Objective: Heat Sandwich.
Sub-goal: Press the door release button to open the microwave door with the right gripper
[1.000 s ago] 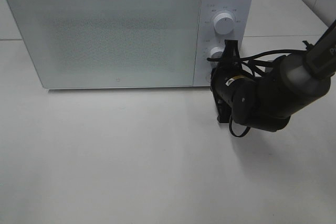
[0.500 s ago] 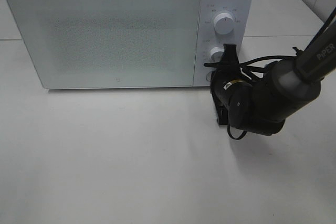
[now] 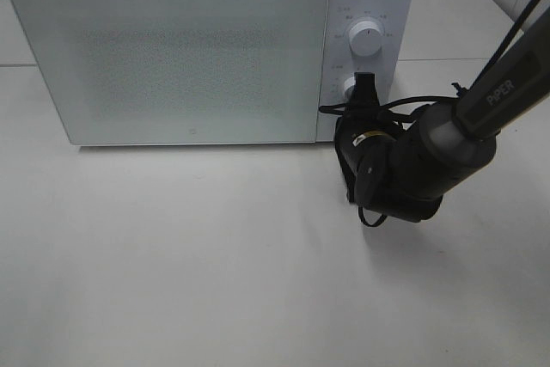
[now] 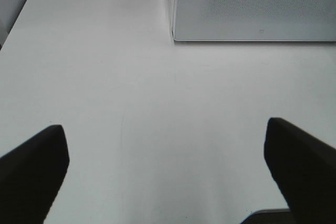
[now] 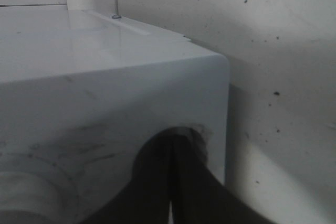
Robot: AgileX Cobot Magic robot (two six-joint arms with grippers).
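Since the closed right tool [image 3: 368, 82] sits at the microwave [image 3: 172, 58] panel under the lower knob [image 3: 350, 86], likely on a door button, press square-on; left tool [image 4: 168, 161] is spread wide.

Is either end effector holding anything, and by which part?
Nothing is held. The left end effector is open over the table; the right end effector is shut empty, its tips at the microwave's control panel.

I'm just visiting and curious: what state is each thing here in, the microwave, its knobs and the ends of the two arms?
Microwave door: closed.
Right end effector: shut, tips at the control panel.
Left end effector: open, holding nothing, above the table.
Upper knob: untouched.
Lower knob: partly hidden by that shut end effector.
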